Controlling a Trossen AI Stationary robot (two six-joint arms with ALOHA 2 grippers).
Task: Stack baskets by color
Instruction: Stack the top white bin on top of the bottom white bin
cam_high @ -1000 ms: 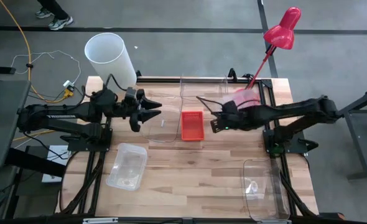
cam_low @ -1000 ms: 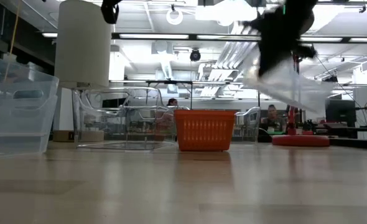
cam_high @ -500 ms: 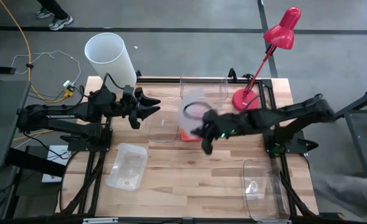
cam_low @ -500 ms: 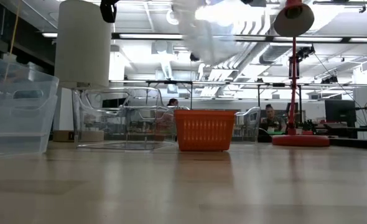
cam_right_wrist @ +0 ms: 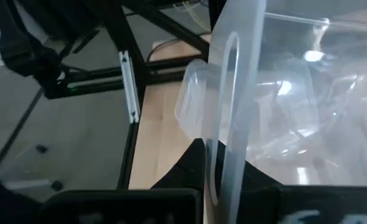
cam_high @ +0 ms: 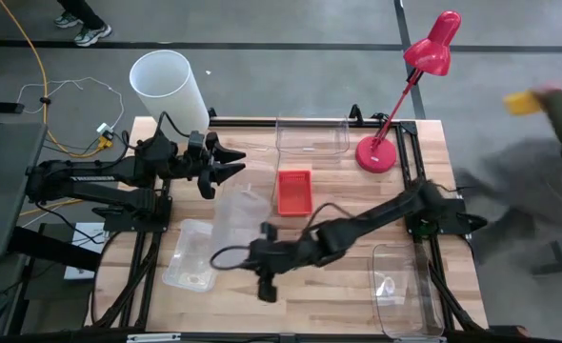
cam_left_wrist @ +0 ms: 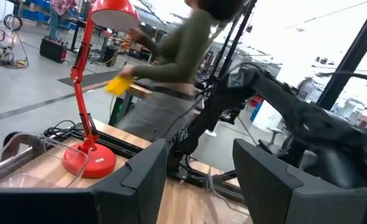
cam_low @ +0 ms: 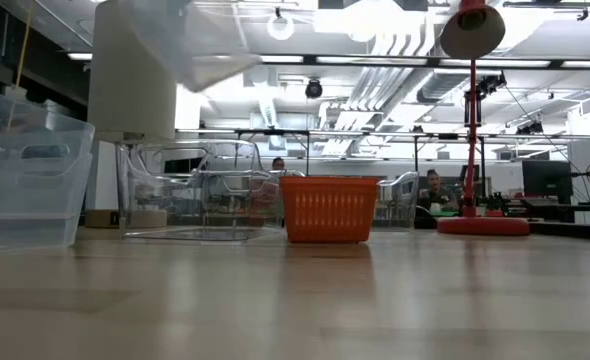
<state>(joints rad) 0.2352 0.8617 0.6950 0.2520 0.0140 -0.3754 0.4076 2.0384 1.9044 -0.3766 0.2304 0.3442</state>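
An orange basket (cam_high: 294, 191) sits centre-table, a clear bin (cam_high: 311, 135) behind it.

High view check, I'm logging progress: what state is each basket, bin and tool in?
Orange basket: upright, alone on table.
Carried clear bin: held aloft, tipped.
Front-left clear bin: upright, unstacked.
Back clear bin: upright.
Front-right clear bin: on table.
Right tool: shut on carried clear bin.
Left tool: open, empty.

You are looking at one orange mesh basket (cam_high: 294, 191) sitting upright near the desk's centre. A clear bin (cam_high: 311, 135) is standing at its 12 o'clock, another clear bin (cam_high: 194, 254) is lying at 8 o'clock, a third (cam_high: 402, 289) at 4 o'clock. A fourth clear bin (cam_high: 237, 220) is hanging tilted above the desk, at 8 o'clock.
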